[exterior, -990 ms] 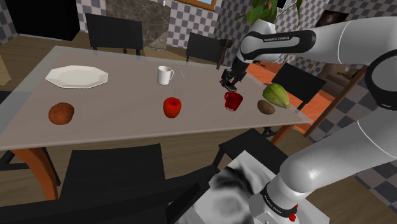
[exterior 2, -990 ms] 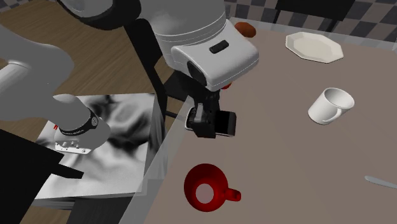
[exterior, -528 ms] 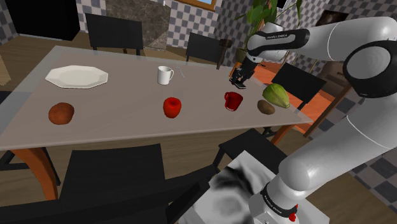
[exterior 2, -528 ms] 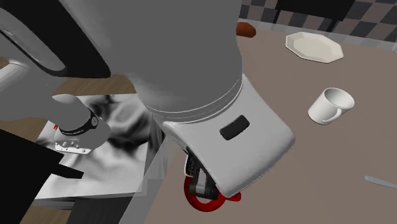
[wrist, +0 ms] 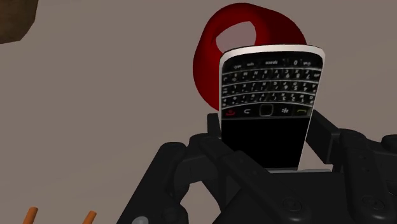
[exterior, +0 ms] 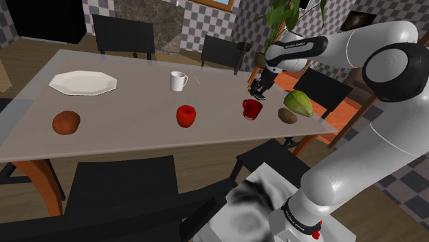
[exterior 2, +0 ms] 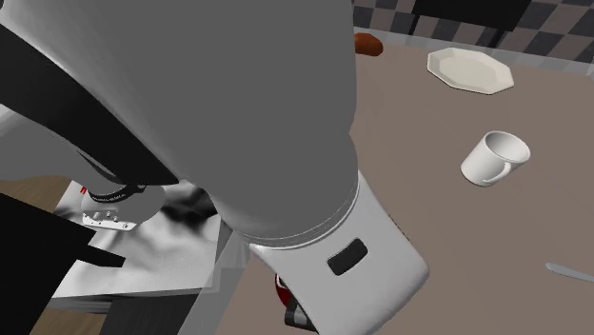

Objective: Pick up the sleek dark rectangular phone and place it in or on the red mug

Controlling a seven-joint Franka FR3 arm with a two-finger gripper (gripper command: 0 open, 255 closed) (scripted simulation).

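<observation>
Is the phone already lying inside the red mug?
No, the phone is clasped upright in the gripper, and the red mug lies beyond it, apart from it.

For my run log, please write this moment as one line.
gripper: shut on black rectangular keypad phone | phone: off grey table | red mug: just beyond phone's tip | placed: not yet

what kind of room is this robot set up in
Most likely a dining room in a house: a long table with dark chairs drawn up around it, a white plate and a white mug set out on it, and checkered walls behind.
</observation>
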